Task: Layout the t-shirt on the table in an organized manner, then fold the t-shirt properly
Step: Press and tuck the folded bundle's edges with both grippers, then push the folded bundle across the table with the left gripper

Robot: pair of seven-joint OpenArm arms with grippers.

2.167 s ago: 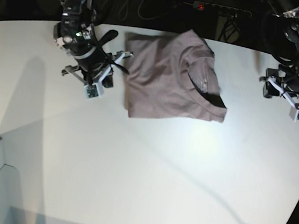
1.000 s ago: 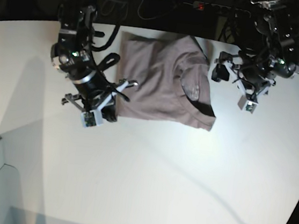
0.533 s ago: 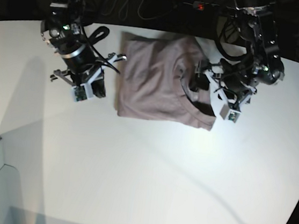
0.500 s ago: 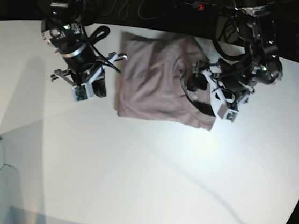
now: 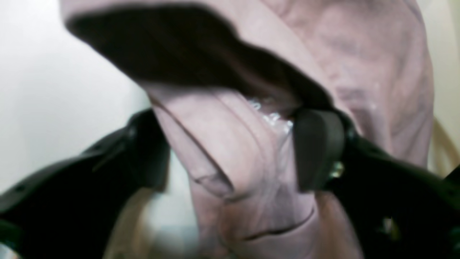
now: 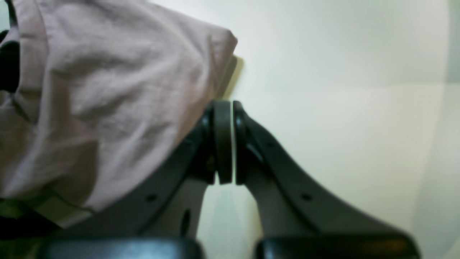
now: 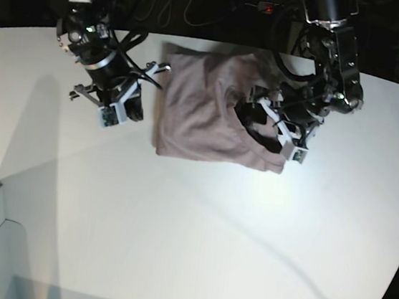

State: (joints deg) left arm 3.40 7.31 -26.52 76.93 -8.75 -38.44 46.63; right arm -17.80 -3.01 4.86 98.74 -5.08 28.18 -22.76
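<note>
Here the left gripper [image 5: 230, 154] straddles the collar fold of the soft mauve-brown cotton t-shirt [image 7: 204, 110], jaws apart, seemingly to grasp it, while the right gripper [image 6: 224, 142], pressed shut and empty, waits beside the cloth's edge on the smooth white table [image 7: 176, 226].

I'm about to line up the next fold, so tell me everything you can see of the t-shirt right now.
The t-shirt is plain mauve-brown soft cloth, folded into a rough rectangle lying on the white table near its far edge. Its ribbed neckline faces the left gripper, whose open fingers straddle a raised, wrinkled fold by the collar; the cloth gapes dark there. The right gripper, shut, sits beside the shirt's opposite edge, not holding it.
</note>
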